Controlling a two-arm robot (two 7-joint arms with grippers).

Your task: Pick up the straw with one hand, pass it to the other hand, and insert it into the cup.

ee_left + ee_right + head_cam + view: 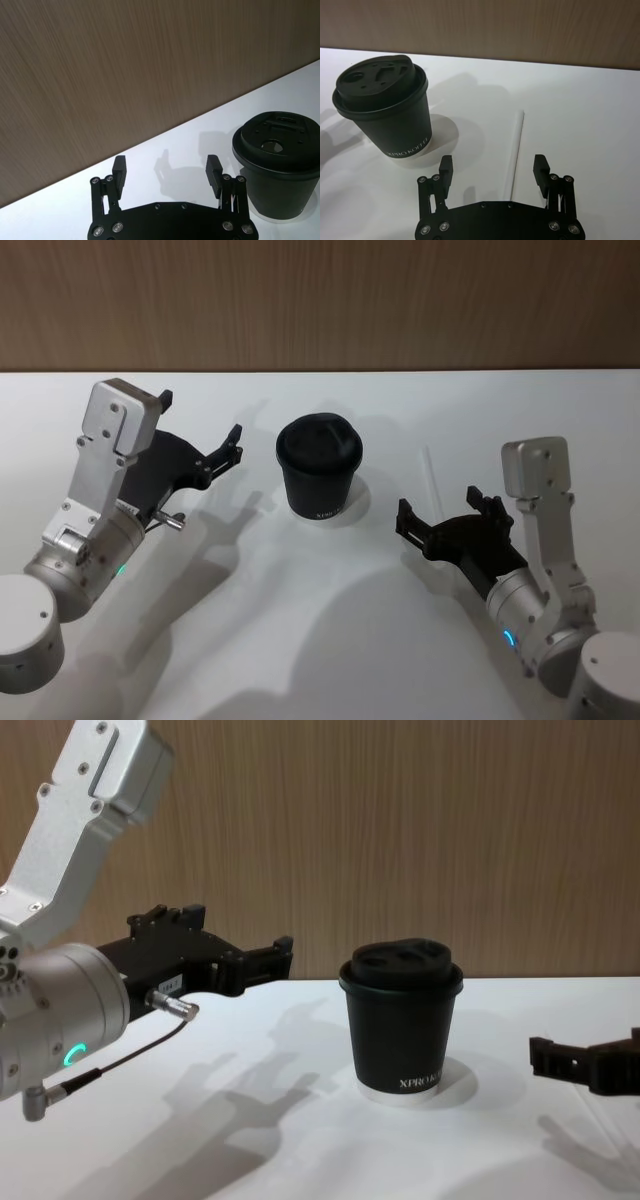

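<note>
We are at the first step: the pick-up has not begun. The long, thin white plastic straw [515, 152] lies flat on the white table [330, 640], to the right of the small black paper cup [318, 465] with its black domed lid. The straw runs from near to far. The cup stands upright at the table's centre, apart from the straw.

The all-black right gripper [447, 512] hangs above the table at the near end of the straw. Its jaws are spread wide and grip nothing. In the right wrist view, the straw's near end lies between the two fingers, somewhat off centre.

The black left gripper [200, 420], with cable and silver wrist, is held above the table to the left of the cup, jaws likewise wide and empty.

In our judgement, the next move calls for the right gripper to centre over the straw and descend to the table surface. It should then close squarely across the thin shaft, which may roll if nudged.
</note>
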